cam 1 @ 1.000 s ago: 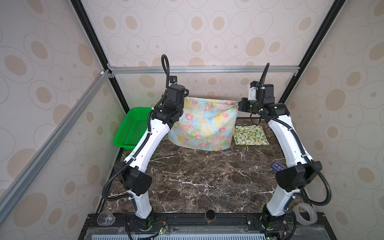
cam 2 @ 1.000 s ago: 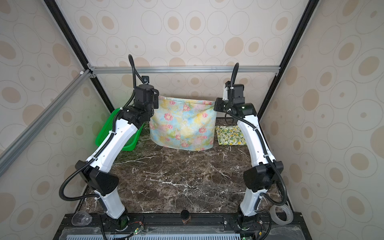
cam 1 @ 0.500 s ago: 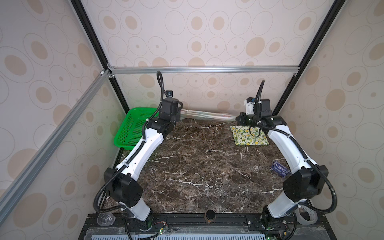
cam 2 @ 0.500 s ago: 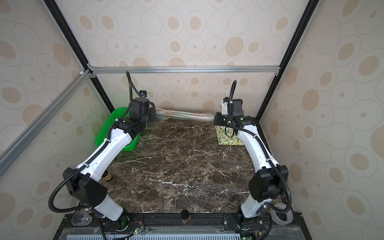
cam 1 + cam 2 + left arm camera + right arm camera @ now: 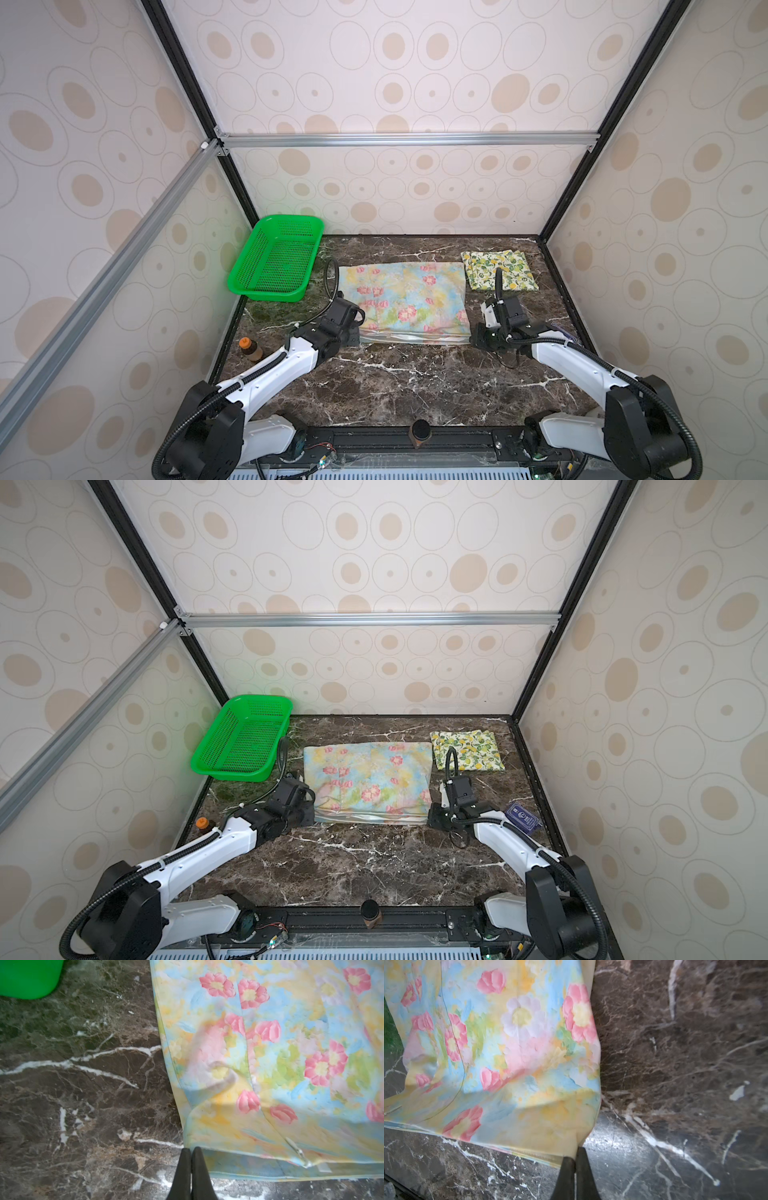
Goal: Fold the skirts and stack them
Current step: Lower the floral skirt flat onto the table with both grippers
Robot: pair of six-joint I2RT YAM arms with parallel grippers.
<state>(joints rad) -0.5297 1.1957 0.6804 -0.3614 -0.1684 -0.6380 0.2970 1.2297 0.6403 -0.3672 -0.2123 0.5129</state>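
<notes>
The pastel floral skirt (image 5: 403, 299) (image 5: 370, 779) lies flat in the middle of the marble table (image 5: 415, 386), doubled over with its layered edges toward the front. My left gripper (image 5: 357, 337) (image 5: 191, 1150) is shut at the skirt's near left corner, its tips meeting the cloth (image 5: 270, 1064). At the near right corner my right gripper (image 5: 472, 338) (image 5: 576, 1153) is shut, with the cloth (image 5: 508, 1043) pinched between its fingers. The folded lemon skirt (image 5: 500, 270) (image 5: 467, 750) rests at the back right, apart from both grippers.
A green mesh basket (image 5: 270, 295) (image 5: 232, 771) stands at the back left, close to the floral skirt's left side. A small bottle with an orange cap (image 5: 248, 348) sits by the left edge. A blue card (image 5: 523, 817) lies by the right arm. Walls enclose three sides.
A second ago both grippers held the floral skirt hanging high; they swung it to the back and drew it forward. It now lies flat on the table, both arms low.
</notes>
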